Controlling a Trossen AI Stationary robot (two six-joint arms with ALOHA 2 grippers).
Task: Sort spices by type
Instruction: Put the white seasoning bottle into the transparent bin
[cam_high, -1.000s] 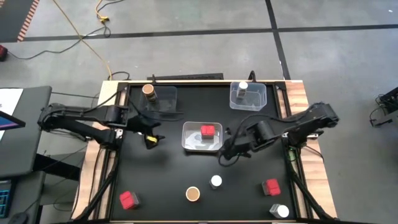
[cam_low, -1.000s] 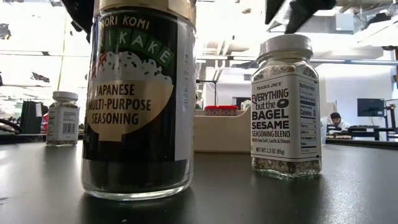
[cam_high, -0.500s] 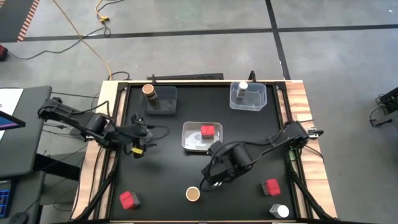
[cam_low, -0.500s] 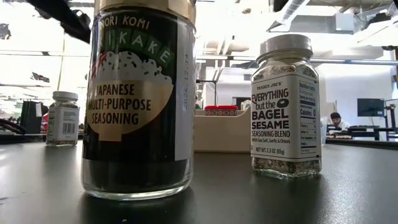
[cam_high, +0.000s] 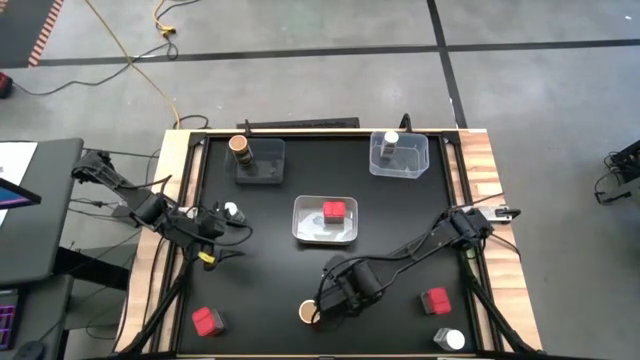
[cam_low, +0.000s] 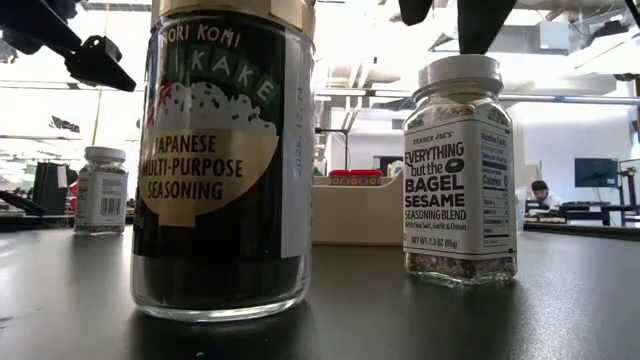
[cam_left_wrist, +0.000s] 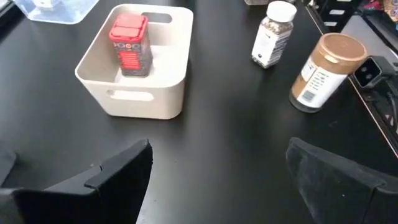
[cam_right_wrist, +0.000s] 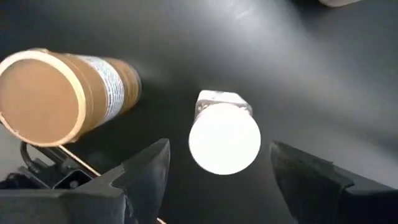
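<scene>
On the black table (cam_high: 270, 260), our right gripper (cam_right_wrist: 217, 171) hangs spread wide right above a white-lidded jar (cam_right_wrist: 224, 137), fingers either side, nothing gripped. We judge the brown-topped jar (cam_right_wrist: 46, 93) just beside it risks a knock on descent. Our left gripper (cam_left_wrist: 217, 168), also spread and empty, waits well apart, facing the white tray (cam_left_wrist: 140, 93) holding a red spice (cam_left_wrist: 129, 43).

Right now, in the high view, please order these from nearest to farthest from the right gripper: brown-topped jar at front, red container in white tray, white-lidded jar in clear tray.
1. Brown-topped jar, beside the right gripper, front.
2. Red container, centre white tray.
3. White-lidded jar, far clear tray.
</scene>
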